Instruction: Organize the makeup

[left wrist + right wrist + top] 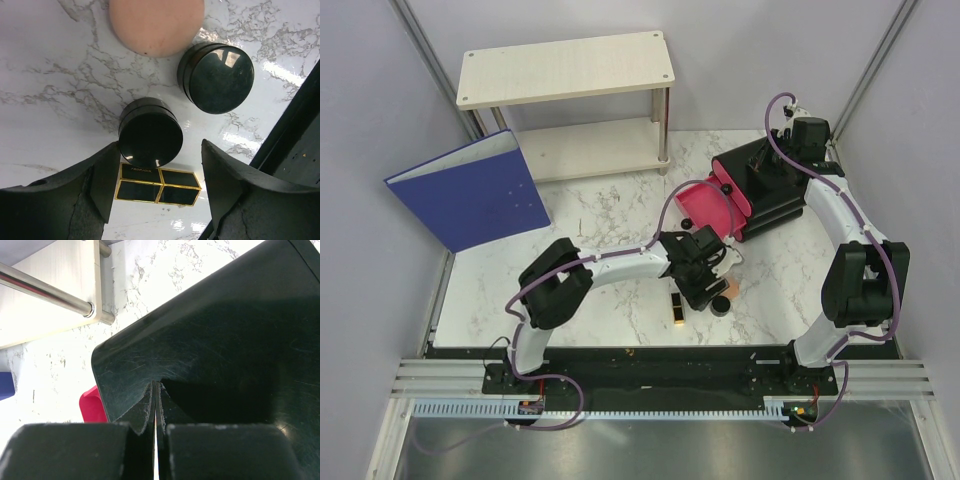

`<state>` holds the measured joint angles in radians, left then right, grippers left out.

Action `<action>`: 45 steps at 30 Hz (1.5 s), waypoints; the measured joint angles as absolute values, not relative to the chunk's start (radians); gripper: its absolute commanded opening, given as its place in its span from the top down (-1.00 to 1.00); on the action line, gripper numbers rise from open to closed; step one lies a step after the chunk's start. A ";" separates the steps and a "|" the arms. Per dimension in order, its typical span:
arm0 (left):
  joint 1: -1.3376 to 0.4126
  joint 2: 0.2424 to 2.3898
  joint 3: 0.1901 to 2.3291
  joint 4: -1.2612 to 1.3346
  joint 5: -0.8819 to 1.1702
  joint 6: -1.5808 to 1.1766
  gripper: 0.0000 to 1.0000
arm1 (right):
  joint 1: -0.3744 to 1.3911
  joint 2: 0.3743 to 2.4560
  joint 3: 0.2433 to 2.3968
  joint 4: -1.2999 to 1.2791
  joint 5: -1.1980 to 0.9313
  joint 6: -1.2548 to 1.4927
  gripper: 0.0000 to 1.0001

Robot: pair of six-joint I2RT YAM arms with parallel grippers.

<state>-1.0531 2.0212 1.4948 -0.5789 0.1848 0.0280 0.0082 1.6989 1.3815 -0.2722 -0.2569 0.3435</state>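
My left gripper (706, 283) (161, 146) is open and hovers over the makeup on the marble table. In the left wrist view a round black jar (150, 140) lies between and below the fingertips. A black-and-gold lipstick (157, 185) (676, 307) lies just beside it. A second black jar (220, 77) (720, 307) and a round peach puff (157, 25) (732, 288) lie beyond. The peach tubes are out of view. My right gripper (788, 140) (155, 386) is shut, its tips resting on the black organizer's top (225, 340).
The black organizer box (770, 195) stands at the back right with a pink drawer (705, 207) (92, 405) pulled out toward the left. A wooden shelf (565, 65) stands at the back. A blue binder (470, 190) leans at the left.
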 measured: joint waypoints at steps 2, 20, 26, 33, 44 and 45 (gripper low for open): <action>-1.060 2.030 1.495 -0.579 0.185 0.028 -0.44 | 0.008 1.699 1.382 -0.272 -0.258 0.344 1.00; -1.063 2.118 1.605 -0.584 0.127 0.022 0.46 | 0.008 1.699 1.382 -0.272 -0.258 0.344 1.00; -1.063 2.114 1.591 -0.573 0.126 0.022 0.81 | 0.008 1.702 1.382 -0.267 -0.263 0.344 1.00; -1.062 2.056 1.508 -0.562 0.102 0.021 0.97 | 0.008 1.704 1.382 -0.265 -0.266 0.344 1.00; -1.043 2.033 1.602 -0.646 0.080 0.021 0.96 | 0.006 1.706 1.383 -0.265 -0.274 0.344 1.00; -1.036 2.033 1.626 -0.653 0.080 0.021 0.97 | 0.006 1.706 1.383 -0.264 -0.274 0.344 1.00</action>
<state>-1.0359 2.0335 1.6257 -0.6529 0.0803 0.0212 0.0063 1.7058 1.3830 -0.2642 -0.2737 0.3435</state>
